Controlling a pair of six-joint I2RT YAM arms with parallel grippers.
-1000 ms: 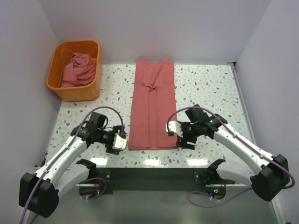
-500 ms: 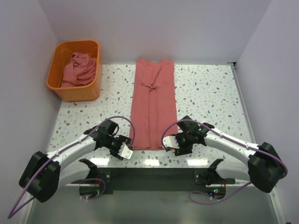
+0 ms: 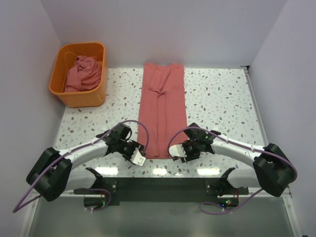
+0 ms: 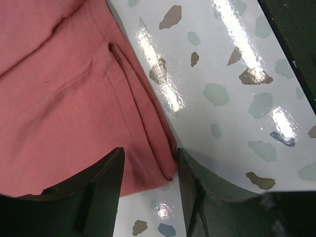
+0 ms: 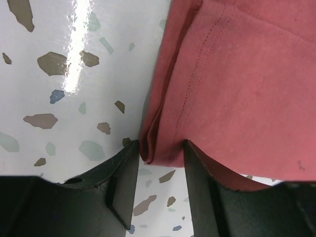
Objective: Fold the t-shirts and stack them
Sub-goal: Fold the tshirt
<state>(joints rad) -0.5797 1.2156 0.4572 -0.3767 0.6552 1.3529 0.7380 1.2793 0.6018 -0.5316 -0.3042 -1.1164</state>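
T-shirt (image 3: 162, 113), top view: folded strip at frame centre; left gripper (image 3: 139, 158) and right gripper (image 3: 177, 154) are set at its lower corners.
Left wrist: jaws apart, hem corner straddled at lower centre, unpinched.
Right wrist: jaws apart around the other corner.
Handling: judged soft, limp, light; all layers are best pinched at both corners.

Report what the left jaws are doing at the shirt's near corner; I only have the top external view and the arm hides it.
Observer: Left wrist view: the left jaws stand open, straddling the near-left corner of the folded t-shirt, not closed on it.
Operator: Now check the right side.
Observer: Right wrist view: the right jaws are open too, with the near-right corner between them.
Operator: Confirm the layers there.
Observer: Several stacked cloth edges show at that corner; I cannot count them exactly.
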